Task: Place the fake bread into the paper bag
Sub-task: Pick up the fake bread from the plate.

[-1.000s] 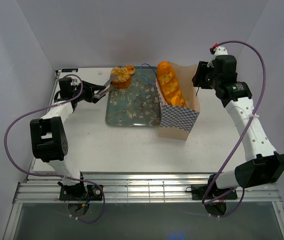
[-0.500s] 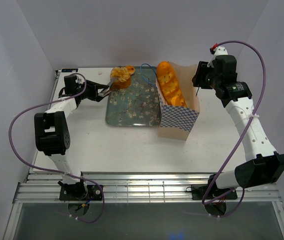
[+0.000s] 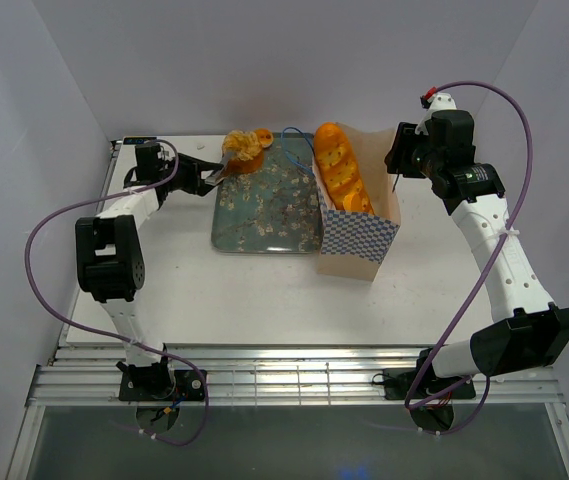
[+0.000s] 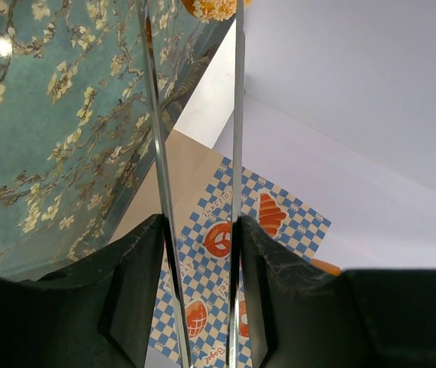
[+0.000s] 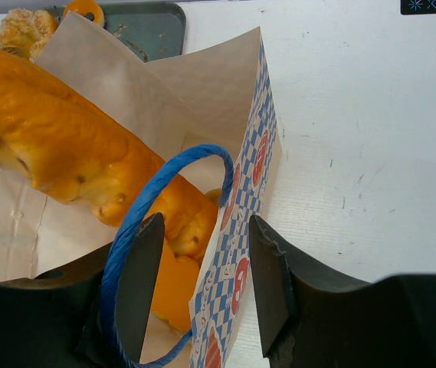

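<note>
Left gripper [image 3: 226, 166] has edged toward the frame's top, the sugared pastry [image 3: 247, 148] staying on the tray.
Its slim fingers, half open, reach for the pastry at the blossom tray's [image 3: 264, 225] top edge; right gripper [image 5: 206, 222] gapes astride the paper bag [image 3: 359, 240] rim, baguette [image 3: 342, 172] inside.

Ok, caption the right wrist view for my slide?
Right gripper open astride the paper bag rim and blue handle, baguette already inside, two pastries beyond.

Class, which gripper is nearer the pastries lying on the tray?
Left. The left gripper reaches the pastries at the far end of the tray; the right gripper sits at the far right side of the paper bag.
</note>
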